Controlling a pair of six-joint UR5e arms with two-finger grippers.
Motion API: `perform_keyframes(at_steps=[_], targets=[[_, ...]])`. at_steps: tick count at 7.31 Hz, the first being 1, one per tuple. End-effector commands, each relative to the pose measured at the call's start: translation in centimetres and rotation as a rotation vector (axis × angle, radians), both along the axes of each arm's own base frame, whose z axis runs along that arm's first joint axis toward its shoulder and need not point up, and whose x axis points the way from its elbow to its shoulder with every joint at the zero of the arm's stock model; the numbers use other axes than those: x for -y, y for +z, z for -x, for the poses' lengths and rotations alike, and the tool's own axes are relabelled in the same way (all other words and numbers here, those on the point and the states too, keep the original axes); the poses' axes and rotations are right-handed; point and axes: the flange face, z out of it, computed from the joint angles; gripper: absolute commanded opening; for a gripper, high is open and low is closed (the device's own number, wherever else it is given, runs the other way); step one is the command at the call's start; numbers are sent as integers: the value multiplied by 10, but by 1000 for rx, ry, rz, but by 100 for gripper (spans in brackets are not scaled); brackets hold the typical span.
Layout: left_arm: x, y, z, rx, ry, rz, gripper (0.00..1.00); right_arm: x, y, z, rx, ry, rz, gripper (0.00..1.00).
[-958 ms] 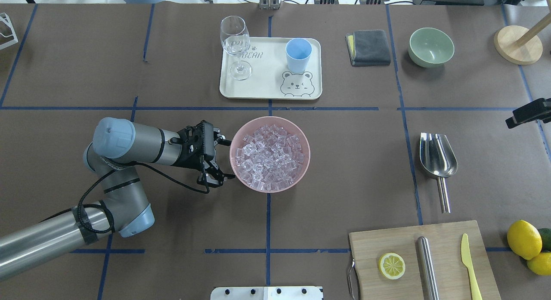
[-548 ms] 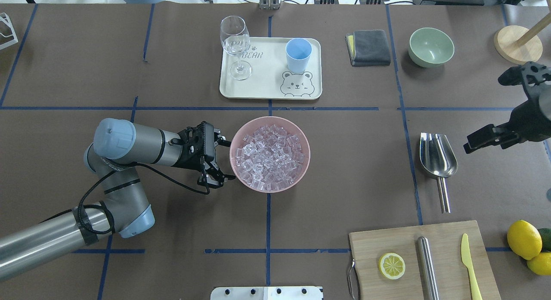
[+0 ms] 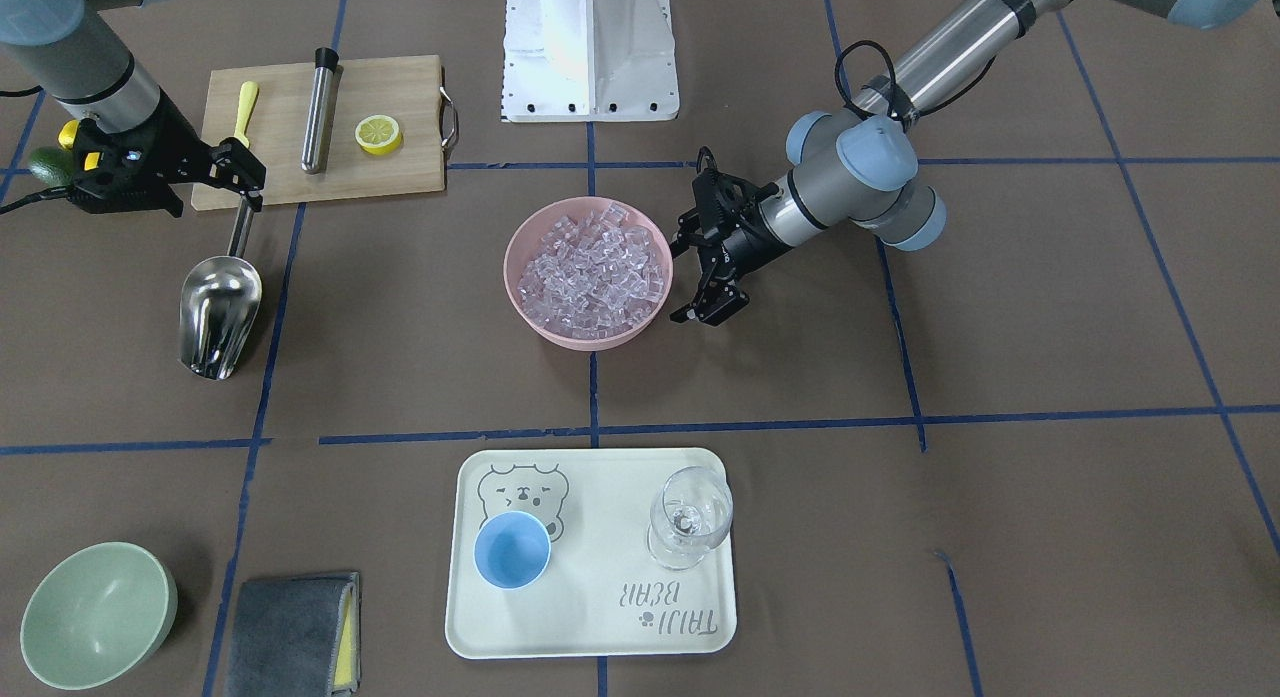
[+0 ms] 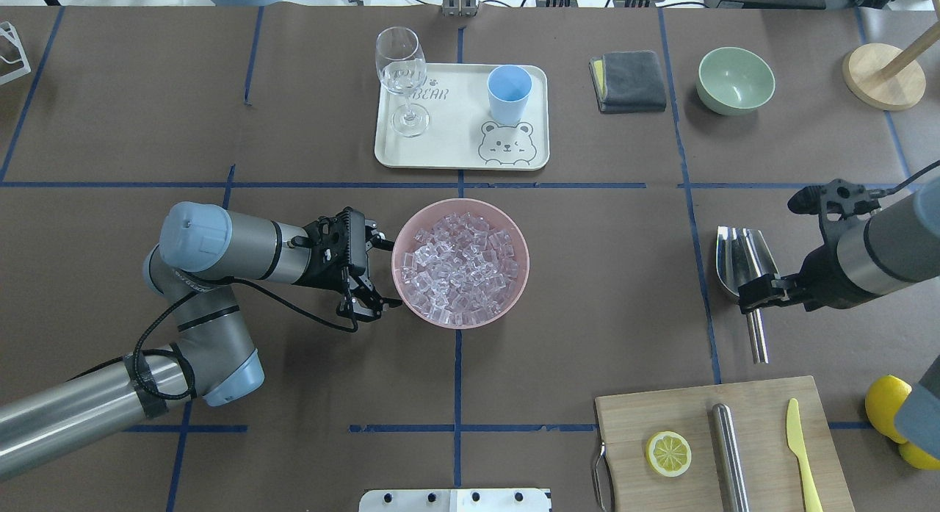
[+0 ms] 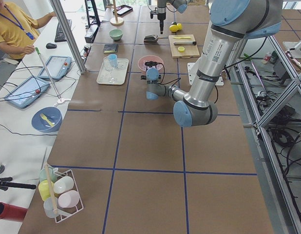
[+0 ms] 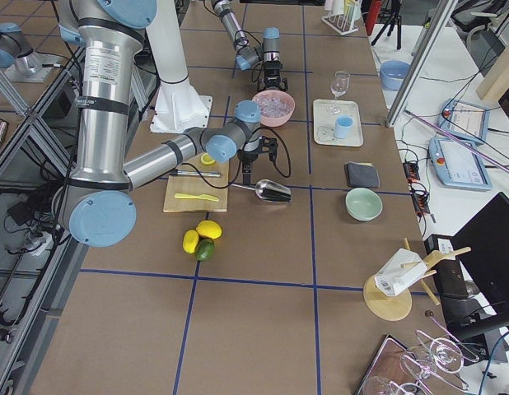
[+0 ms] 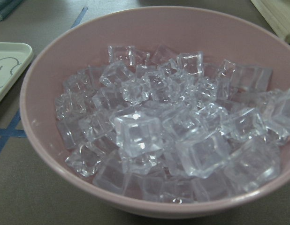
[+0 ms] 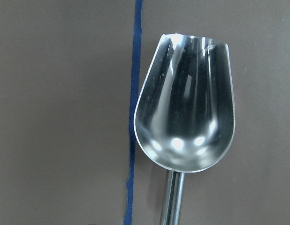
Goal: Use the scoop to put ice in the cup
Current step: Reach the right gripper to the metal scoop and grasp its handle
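The ice (image 4: 459, 266) is heaped in a pink bowl (image 4: 523, 277) at mid-table; it fills the left wrist view (image 7: 173, 136). My left gripper (image 4: 382, 273) is open, level with the bowl's left rim, and holds nothing. The steel scoop (image 4: 743, 258) lies flat on the table to the right, handle toward me, and is empty in the right wrist view (image 8: 187, 122). My right gripper (image 4: 756, 295) hovers over the joint of scoop bowl and handle and looks open. The light-blue cup (image 4: 509, 93) stands upright on the cream tray (image 4: 455, 156).
A stemmed glass (image 4: 402, 71) stands on the tray's left corner. A grey cloth (image 4: 628, 81) and a pale-green bowl (image 4: 735, 78) are at the far right. A cutting board (image 4: 760, 398) with a lemon half, a steel tube and a yellow knife is just nearer me than the scoop's handle.
My right arm has come in from the right edge and moved left and toward me, until its gripper is over the scoop. The left arm and the bowl have not moved.
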Motion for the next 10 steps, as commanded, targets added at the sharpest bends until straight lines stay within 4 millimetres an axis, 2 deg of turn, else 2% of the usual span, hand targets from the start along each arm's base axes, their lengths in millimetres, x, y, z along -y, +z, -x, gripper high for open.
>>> perform_keyframes(at_steps=[1,2,3,4,5,6,10], targets=[[0,0,0,0,0,0,100,-19,23,29,-38,22,23,92],[0,0,0,0,0,0,100,-24,27,37,-40,49,61,81],[0,0,0,0,0,0,100,-28,31,49,-62,68,56,74],[0,0,0,0,0,0,100,-29,32,51,-67,69,48,67],[0,0,0,0,0,2,100,-29,34,51,-71,68,49,44],[0,0,0,0,0,0,100,-29,36,50,-77,64,50,29],[0,-2,0,-3,0,0,100,-29,37,48,-81,59,45,29]])
